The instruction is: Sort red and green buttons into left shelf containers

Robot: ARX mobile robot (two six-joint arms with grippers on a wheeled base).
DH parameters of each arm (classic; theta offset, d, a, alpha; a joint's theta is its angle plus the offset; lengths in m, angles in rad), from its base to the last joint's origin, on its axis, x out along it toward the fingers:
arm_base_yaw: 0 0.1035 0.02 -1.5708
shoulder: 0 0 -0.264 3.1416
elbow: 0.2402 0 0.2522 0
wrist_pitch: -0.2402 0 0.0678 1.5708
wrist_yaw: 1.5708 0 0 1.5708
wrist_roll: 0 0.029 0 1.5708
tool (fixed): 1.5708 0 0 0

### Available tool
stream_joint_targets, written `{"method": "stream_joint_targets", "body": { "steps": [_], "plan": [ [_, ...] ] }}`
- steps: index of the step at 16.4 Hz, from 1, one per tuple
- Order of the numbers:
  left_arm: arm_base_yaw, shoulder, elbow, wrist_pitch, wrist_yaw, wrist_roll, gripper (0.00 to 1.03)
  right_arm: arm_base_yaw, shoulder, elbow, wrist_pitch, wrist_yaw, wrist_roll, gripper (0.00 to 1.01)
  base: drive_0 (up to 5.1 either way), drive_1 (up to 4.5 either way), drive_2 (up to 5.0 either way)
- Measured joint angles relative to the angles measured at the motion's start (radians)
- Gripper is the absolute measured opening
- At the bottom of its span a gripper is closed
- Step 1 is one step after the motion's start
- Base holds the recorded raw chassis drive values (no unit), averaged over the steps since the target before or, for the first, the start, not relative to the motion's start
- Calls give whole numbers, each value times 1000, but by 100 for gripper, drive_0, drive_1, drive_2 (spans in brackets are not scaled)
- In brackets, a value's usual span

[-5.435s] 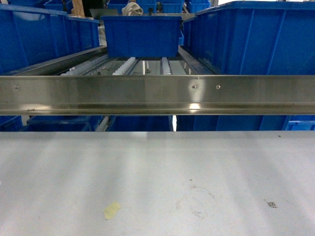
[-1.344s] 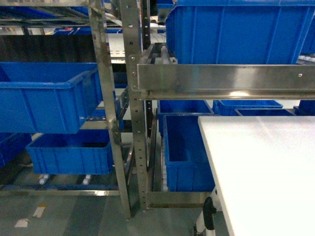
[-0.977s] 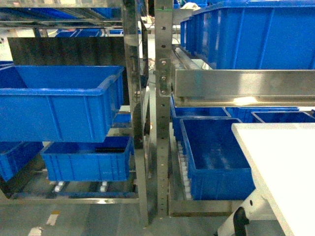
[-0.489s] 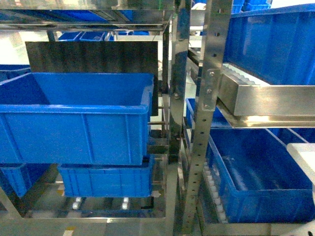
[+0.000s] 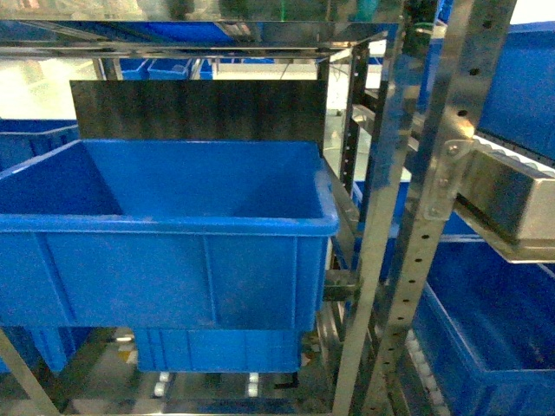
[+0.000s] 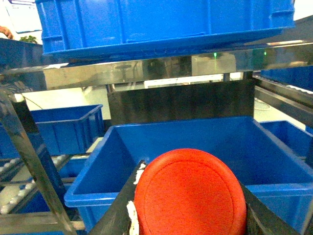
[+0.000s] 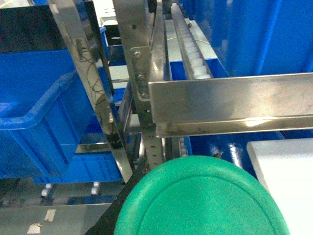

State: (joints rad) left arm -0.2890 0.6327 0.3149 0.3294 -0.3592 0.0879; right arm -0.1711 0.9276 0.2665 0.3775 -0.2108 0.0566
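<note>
Two round coloured caps fill the wrist views, one to each arm. Close under the left wrist camera sits a red round button cap (image 6: 190, 193), held between the dark fingers (image 6: 120, 208) of the left gripper (image 6: 188, 205), whose jaws are clamped on it from either side. Just beyond that red cap, and lower, stands a large deep bright-blue plastic bin with a thick rolled rim (image 6: 146, 128); its inside shows only bare blue floor and sloping walls. Behind the bin rises a dark flat back panel (image 6: 181, 102), and above it a shiny steel shelf rail (image 6: 146, 71) carries another blue bin (image 6: 161, 22).

From the head camera the same big blue bin (image 5: 165, 227) fills the left and middle of the view, with the dark panel (image 5: 195, 108) standing behind it. To the right of the bin runs a perforated steel upright post (image 5: 429, 225), and beyond that post lie more blue bins (image 5: 486, 321) on the neighbouring rack. Neither arm shows in this view.

Under the right wrist camera a green round button cap (image 7: 198, 198) sits equally close, with a dark finger (image 7: 122, 203) of the right gripper (image 7: 195, 215) against its left edge; the jaws look closed on it. Beyond the green cap hangs a bright steel cross rail (image 7: 230, 103), and right of the cap shows a white tabletop corner (image 7: 286, 166).
</note>
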Motion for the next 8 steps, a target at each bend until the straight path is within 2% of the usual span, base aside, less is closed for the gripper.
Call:
{"method": "stream_joint_targets", "body": {
  "steps": [8],
  "plan": [
    [0, 1, 0, 1, 1, 0, 30, 0, 1, 0, -2, 0, 0, 27, -412, 449, -45]
  ]
}}
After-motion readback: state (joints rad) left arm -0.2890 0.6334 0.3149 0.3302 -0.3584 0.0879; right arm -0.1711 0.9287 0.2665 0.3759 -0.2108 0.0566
